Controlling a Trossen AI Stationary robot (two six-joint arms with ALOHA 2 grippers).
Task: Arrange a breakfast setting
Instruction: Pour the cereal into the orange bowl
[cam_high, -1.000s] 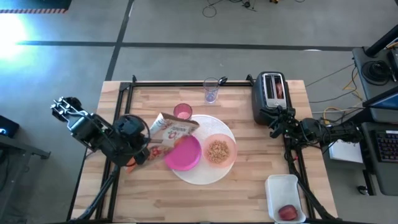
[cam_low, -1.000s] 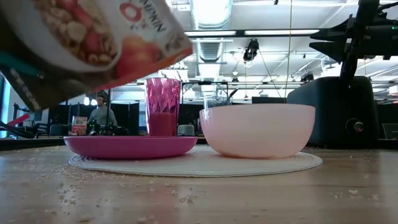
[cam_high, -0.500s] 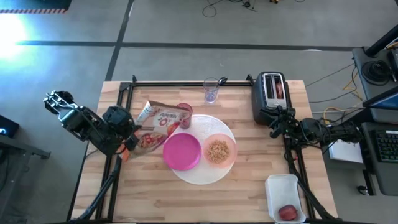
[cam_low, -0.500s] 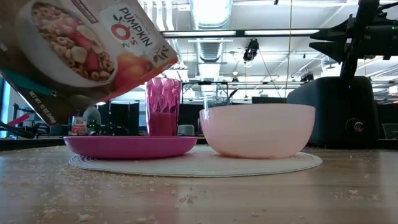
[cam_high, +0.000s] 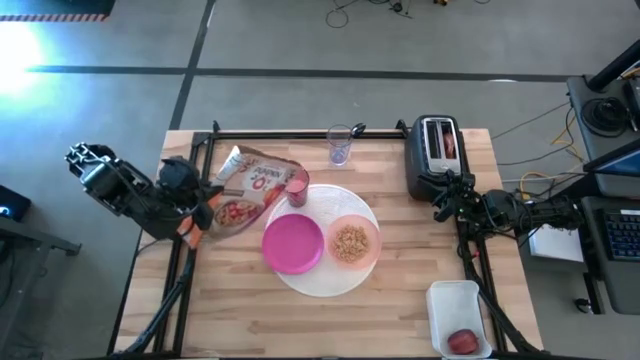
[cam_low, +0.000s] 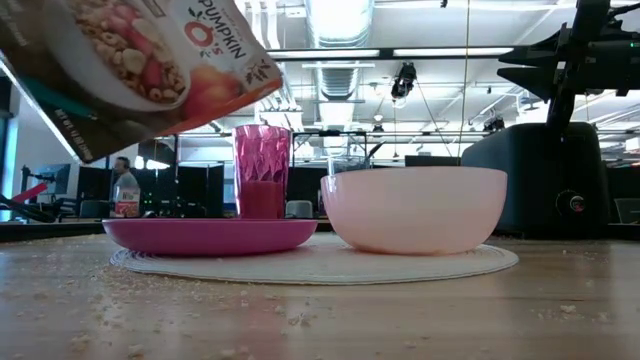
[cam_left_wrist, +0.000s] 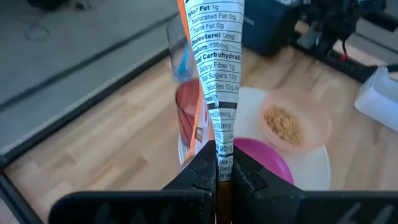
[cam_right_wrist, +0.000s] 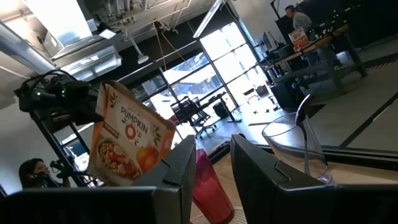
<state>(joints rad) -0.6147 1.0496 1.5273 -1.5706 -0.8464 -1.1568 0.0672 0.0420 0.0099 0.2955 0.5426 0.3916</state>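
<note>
A cereal box (cam_high: 258, 186) marked PUMPKIN hangs slanted over the table's far left, its free end by the pink tumbler (cam_high: 296, 188). My left gripper (cam_high: 200, 216) is shut on it. The low view shows the box (cam_low: 140, 70) high above the table. A magenta plate (cam_high: 293, 243) and a peach bowl (cam_high: 352, 242) with cereal in it sit on the white plate (cam_high: 325, 288). A clear cup (cam_high: 340, 145) stands at the far edge. My right gripper (cam_high: 445, 200) waits open beside the toaster, fingers apart (cam_right_wrist: 211, 168) and nothing between them. My left gripper pinches the lower end of the box's narrow nutrition panel (cam_left_wrist: 222, 148) between its two fingers (cam_left_wrist: 202, 171). It comes from the table's left side, slanting down, with the fingers along the box. The box reaches away from the fingers, lifted clear of the table.
A black-and-silver toaster (cam_high: 437, 155) stands at the far right. A white tub (cam_high: 458, 318) with a small red fruit (cam_high: 463, 342) sits at the near right corner. Crumbs dot the wooden table (cam_low: 300, 320). A black frame rail (cam_high: 300, 133) runs along the far edge.
My left gripper has drawn back toward the table's left edge and a little toward the far edge, still shut on the cereal box. The box has gone from above the magenta plate to the left of the tumbler, staying lifted and turning its free end farther away.
</note>
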